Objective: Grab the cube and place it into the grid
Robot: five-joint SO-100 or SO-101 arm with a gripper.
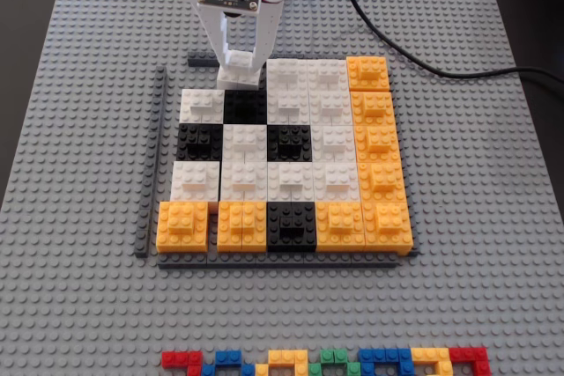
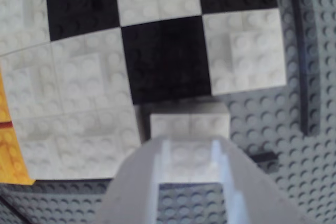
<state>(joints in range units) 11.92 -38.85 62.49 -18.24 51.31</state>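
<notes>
At the near edge of the fixed view, a row of small bricks in red, blue, yellow and green is cut off by the frame, so its number cannot be counted. It lies on a grey studded baseplate that covers the tabletop. Beyond it, the grid is seen, edged by thin dark grey strips: one long strip at the left, one along the near side, and a short one partly hidden behind the arm at the far side. Its near row is made up of four orange blocks and one black; a column of orange is stacked along the right. Four black blocks in all are counted, the rest being white.

At the grid's far left corner, the tool is lowered over the cell beside the black block. The cube is seen in the wrist view, held between the white fingers, which are closed against its sides; its lower part is hidden by them. Whether it is seated on the baseplate cannot be told. A black cable is trailed across the far right.
</notes>
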